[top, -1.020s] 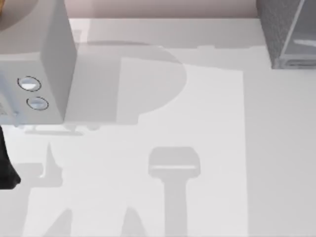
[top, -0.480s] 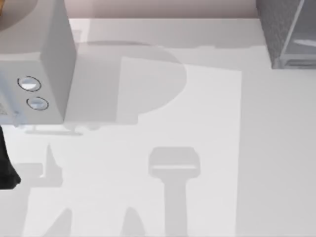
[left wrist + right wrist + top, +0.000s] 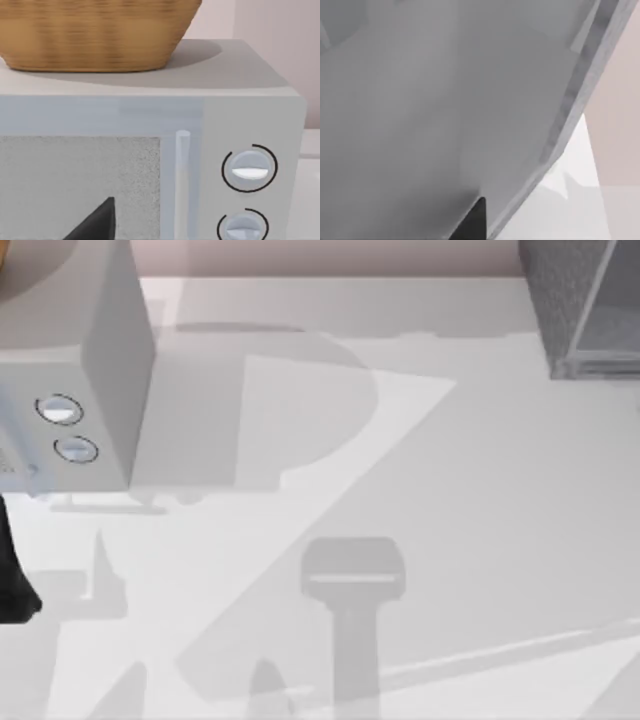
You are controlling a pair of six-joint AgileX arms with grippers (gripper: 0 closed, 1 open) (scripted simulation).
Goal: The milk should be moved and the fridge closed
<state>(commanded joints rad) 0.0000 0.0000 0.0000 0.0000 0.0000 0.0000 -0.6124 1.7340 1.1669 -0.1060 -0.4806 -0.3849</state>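
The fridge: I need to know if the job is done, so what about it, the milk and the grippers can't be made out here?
- Fridge, top view: cut off by the top and right edges, so whether its door is shut cannot be told.
- Right wrist view: a smooth grey panel up close; a dark finger tip at the edge.
- Left wrist view: faces the box with two dials, a basket on top; dark finger tip cut off.
- Milk: whereabouts unknown.

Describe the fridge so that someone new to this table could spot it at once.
Start at the table and go to its far right corner in the top view. There stands the fridge, a dark grey cabinet with speckled, rough-looking walls and a paler smooth panel on it. The box at the far left is lighter and smooth, with two round dials and a basket on top.
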